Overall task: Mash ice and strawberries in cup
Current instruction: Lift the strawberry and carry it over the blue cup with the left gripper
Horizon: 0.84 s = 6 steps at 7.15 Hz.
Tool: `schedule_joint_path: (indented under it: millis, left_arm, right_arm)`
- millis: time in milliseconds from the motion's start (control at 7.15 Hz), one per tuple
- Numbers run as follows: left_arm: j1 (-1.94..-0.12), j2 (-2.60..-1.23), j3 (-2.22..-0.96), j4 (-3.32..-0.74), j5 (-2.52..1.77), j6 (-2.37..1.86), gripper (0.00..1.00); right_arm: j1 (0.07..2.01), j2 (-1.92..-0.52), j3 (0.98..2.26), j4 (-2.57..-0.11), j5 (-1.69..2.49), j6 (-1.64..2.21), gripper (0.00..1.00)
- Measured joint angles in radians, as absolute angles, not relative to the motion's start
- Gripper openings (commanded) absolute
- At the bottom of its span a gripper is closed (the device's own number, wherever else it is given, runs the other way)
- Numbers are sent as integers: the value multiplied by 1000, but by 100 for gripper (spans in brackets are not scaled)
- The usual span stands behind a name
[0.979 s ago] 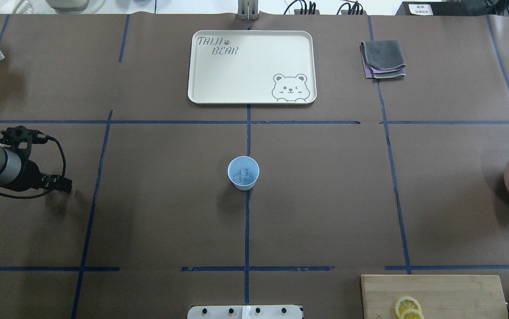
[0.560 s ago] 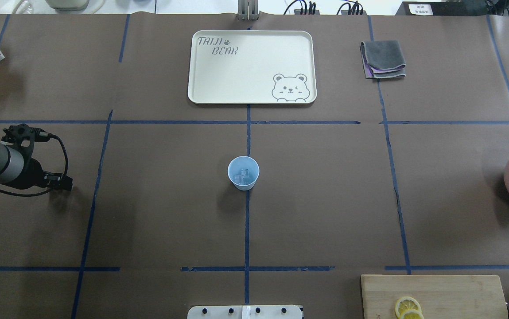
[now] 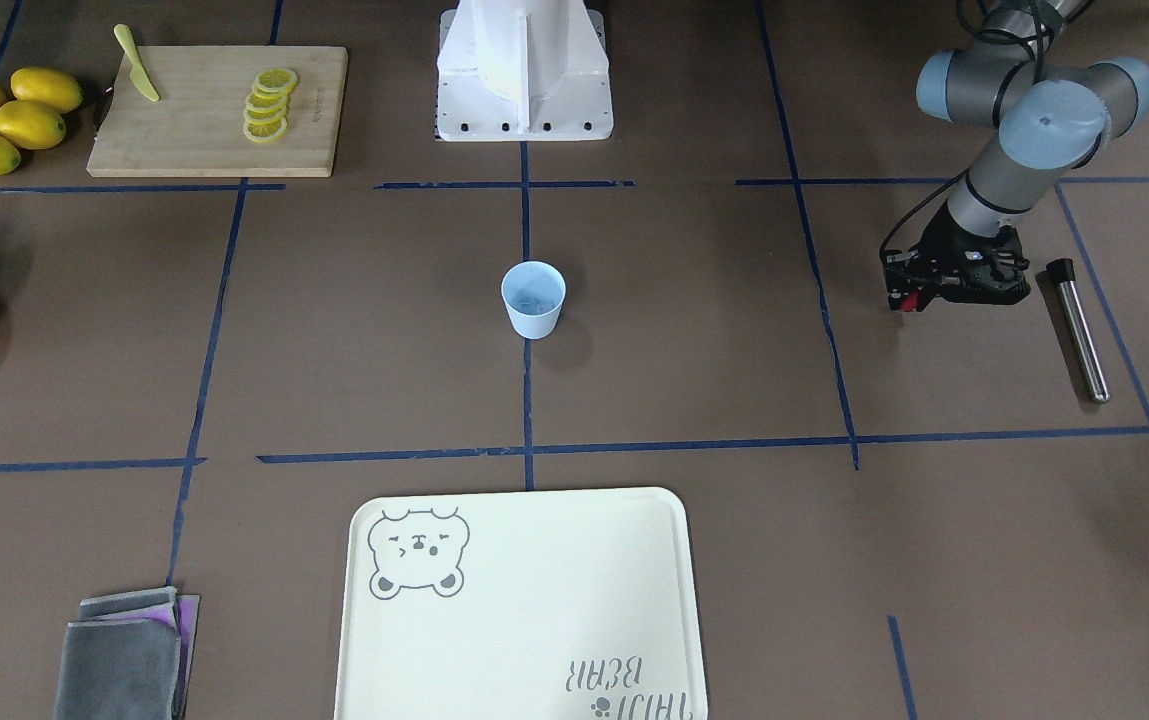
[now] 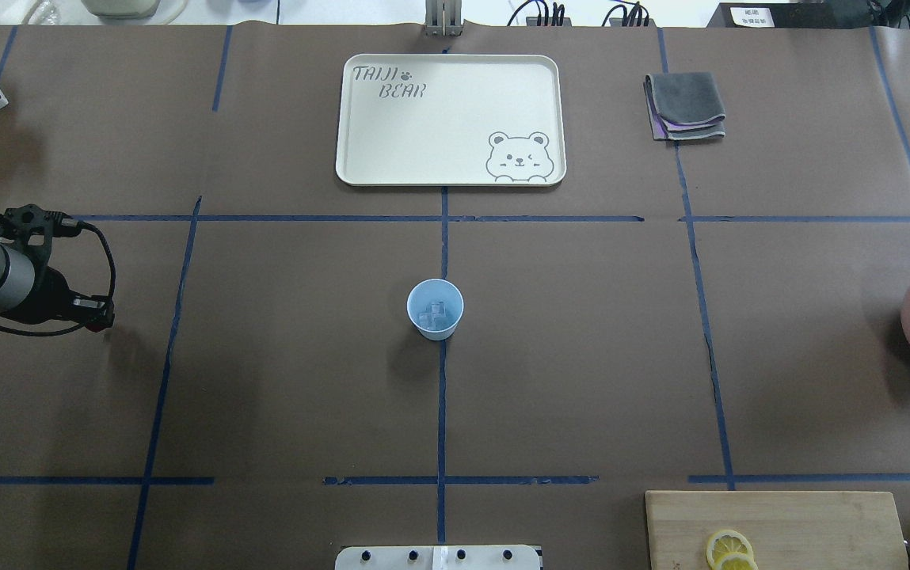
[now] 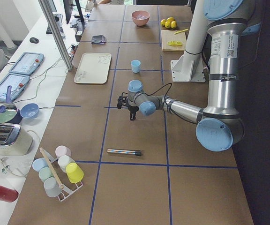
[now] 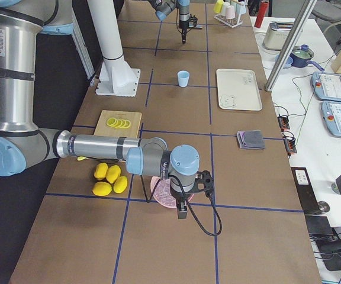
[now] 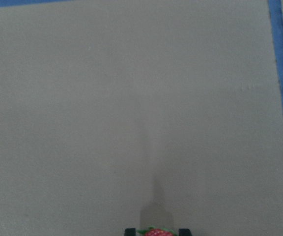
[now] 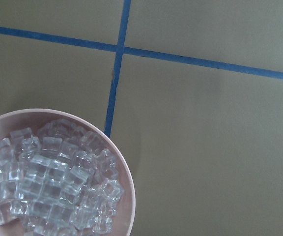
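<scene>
**Step in hand: strawberry to cup.** The strawberry is being gripped between the fingertips of the left gripper. The jaws are closed on it, with only the width of the fruit between them. The gripper is being held over bare table on the robot's left, well apart from the cup.

The cup is standing upright at the table's centre, on the blue tape line. Ice is being shown inside it as a few pale chunks, and no red is being seen there. The ice is therefore judged to be in, and the fruit not yet.

The right gripper is being held beside the bowl of spare ice. Its opening cannot be told, since its fingers are being shown clearly in no view.

**Next move (judged).** The left gripper is to be brought across until the strawberry is directly above the cup's mouth, then lowered and opened. Close centring is being called for, because the mouth is small and the light cup could be tipped by a touch on its rim. Mashing is expected to follow with the rod, which is lying flat near the left gripper.
</scene>
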<state>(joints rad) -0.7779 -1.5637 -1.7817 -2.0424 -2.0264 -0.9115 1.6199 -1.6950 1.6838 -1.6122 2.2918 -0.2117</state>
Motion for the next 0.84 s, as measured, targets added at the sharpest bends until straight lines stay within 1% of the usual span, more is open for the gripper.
schedule_joint_path:
  millis: [140,420,560,839]
  left_arm:
    - [-780,-1598,-1830,-1949,-2027,-911,0]
    - [-781,-1764,-1915,-1721,-2026,-949,0]
    - [-773,-1861,-1924,-1641,-2024,-1013,0]
    - [-697,-2076,-1907,-1484,-2007,-1173,0]
  right_arm:
    - [1620,-1695,1684,-1612,2292,-212,100]
    - [1620,-1695,1684,-1612,2292,-213,100]
    - [1620,-1695,1684,-1612,2291,-212,100]
    - [1620,-1695,1688,-1612,2291,-210,100]
